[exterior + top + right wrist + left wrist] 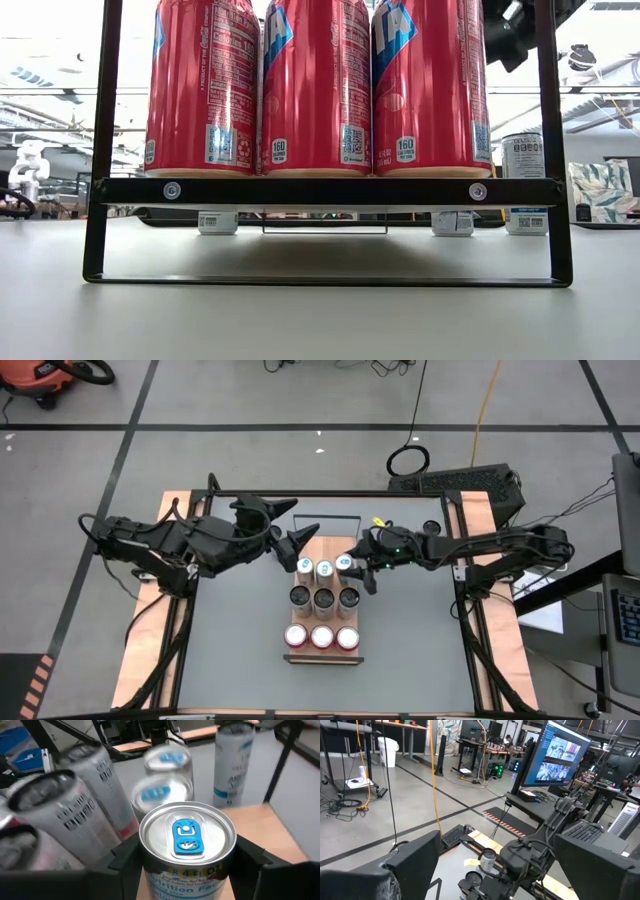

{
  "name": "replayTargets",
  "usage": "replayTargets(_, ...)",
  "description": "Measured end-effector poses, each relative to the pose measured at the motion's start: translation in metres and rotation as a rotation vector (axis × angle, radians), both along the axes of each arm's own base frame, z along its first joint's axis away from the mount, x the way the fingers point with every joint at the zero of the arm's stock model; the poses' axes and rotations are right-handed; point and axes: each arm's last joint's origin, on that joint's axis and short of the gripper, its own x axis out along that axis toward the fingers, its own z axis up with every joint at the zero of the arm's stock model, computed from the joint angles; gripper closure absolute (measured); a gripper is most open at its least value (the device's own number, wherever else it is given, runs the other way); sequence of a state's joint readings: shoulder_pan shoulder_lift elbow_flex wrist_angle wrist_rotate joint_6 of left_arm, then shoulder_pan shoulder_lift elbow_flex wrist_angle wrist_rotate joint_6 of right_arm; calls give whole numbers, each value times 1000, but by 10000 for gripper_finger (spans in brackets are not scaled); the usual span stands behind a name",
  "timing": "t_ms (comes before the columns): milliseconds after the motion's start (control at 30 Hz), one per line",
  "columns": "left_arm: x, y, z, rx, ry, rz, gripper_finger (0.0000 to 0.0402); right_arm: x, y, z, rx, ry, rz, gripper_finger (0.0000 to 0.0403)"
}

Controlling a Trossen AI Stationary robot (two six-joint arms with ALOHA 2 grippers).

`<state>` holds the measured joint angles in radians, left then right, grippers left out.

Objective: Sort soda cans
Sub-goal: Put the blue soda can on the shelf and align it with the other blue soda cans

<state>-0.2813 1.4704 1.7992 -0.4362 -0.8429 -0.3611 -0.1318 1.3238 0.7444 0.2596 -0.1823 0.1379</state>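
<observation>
A black rack [322, 657] holds nine upright cans. Three red cans [322, 637] are in its near row, three dark-topped silver cans [323, 599] in the middle, and slim blue cans with pale tops [325, 569] in the far row. My right gripper [352, 567] is shut on the far-right blue can [186, 840]. My left gripper [288, 525] is open and empty, above the rack's far left corner. In the low view the red cans [318, 85] stand on the rack's raised shelf [320, 190]. My right gripper pinches the blue can between its two fingers [122, 857], on opposite sides of the can's wall just below its top rim [150, 862]. The fingers come slanting slightly down from the table's right side. The can is upright; whether its base rests on the rack is hidden.
A lone silver can [432, 527] stands on the table at the far right, behind my right arm; it also shows in the low view [522, 165]. Another pale-blue can [232, 762] stands past the rack's corner. Copper strips [150, 640] run along both table sides.
</observation>
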Motion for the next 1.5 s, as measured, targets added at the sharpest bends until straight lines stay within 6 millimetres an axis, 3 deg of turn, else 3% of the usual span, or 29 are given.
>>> replayTargets(200,0,0,0,0,0,0,13,-9,1,-17,50,-34,-45,207)
replayTargets(500,0,0,0,2,1,0,13,-9,1,-14,-1,-90,-33,207)
replayTargets(1067,0,0,0,4,2,0,13,-10,1,-15,-38,-83,-20,170)
replayTargets(1500,0,0,0,8,5,0,13,-10,1,-18,-40,-46,-18,167)
